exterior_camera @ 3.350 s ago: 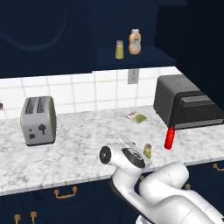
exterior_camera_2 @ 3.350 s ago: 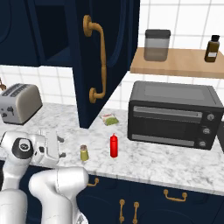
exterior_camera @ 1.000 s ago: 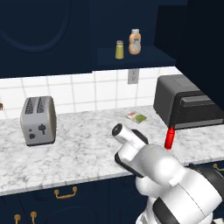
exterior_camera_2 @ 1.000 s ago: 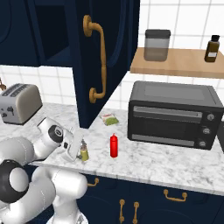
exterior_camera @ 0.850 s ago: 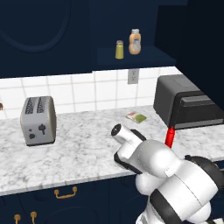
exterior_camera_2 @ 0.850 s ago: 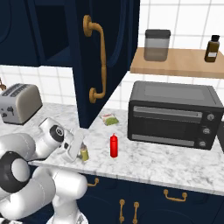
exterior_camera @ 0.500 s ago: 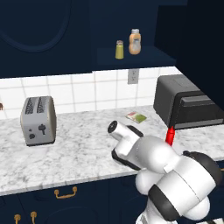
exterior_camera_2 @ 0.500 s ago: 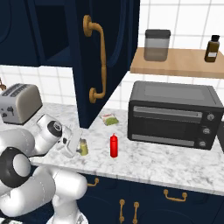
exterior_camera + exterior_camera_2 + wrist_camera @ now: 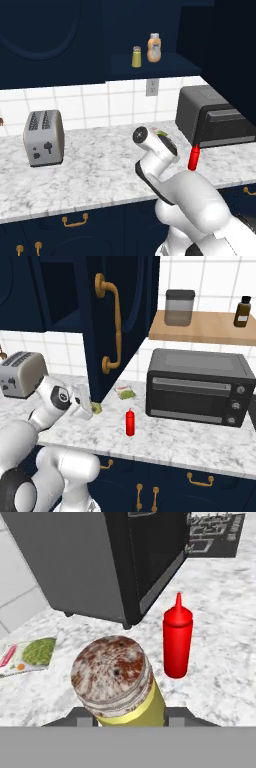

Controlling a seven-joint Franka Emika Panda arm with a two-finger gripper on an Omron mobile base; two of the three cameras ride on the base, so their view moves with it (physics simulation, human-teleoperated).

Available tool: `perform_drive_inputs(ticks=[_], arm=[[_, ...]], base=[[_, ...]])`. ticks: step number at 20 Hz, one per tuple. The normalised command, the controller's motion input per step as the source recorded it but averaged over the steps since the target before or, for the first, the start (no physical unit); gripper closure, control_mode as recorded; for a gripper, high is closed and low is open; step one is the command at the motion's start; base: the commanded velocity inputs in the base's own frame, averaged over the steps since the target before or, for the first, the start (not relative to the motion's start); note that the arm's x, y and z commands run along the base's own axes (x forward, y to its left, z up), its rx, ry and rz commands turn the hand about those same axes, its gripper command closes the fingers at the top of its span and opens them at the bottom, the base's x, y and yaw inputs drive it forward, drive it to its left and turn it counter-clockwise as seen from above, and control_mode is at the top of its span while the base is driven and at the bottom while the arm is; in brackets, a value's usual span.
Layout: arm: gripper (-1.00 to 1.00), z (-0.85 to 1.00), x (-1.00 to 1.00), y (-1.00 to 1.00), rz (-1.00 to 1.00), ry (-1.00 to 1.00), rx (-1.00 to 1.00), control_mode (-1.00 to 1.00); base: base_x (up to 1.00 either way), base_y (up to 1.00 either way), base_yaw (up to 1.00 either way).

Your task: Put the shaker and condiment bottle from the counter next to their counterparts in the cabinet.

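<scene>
Speckled grey cap, smooth olive cylinder: we see our fingers (image 9: 128, 718) pinching the shaker (image 9: 119, 684); glossy red condiment bottle (image 9: 177, 640) at two o'clock on marble counter (image 9: 225, 637).

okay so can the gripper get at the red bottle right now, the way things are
Probably not yet. The gripper is shut on the shaker, so its jaws are taken. The red bottle stands free on the counter close beside it, with nothing between them.

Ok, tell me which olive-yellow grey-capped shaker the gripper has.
The olive-yellow grey-capped shaker above the marble counter, between the gripper fingers; its twin stands in the cabinet.
</scene>
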Motion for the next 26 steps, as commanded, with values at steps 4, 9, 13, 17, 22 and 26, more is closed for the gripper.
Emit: perform_drive_inputs(ticks=[4,9,13,17,22,26], arm=[[1.00,0.70,-0.08,-0.03,0.40,-0.04,-0.01,-1.00],[1.00,0.60,-0.05,0.07,0.40,0.01,-0.01,-1.00],[1.00,0.62,0.00,0.33,0.36,0.04,-0.07,-1.00],[1.00,0.02,-0.02,0.67,0.26,0.00,-0.17,-1.00],[1.00,0.52,0.00,0.27,0.22,-0.01,-0.08,-1.00],[1.00,0.76,0.01,0.20,0.25,0.02,-0.02,-1.00]], base=[[0.00,0.00,0.00],[0.00,0.00,0.00],[0.00,0.00,0.00],[0.00,0.00,0.00],[0.00,0.00,0.00],[0.00,0.00,0.00]])
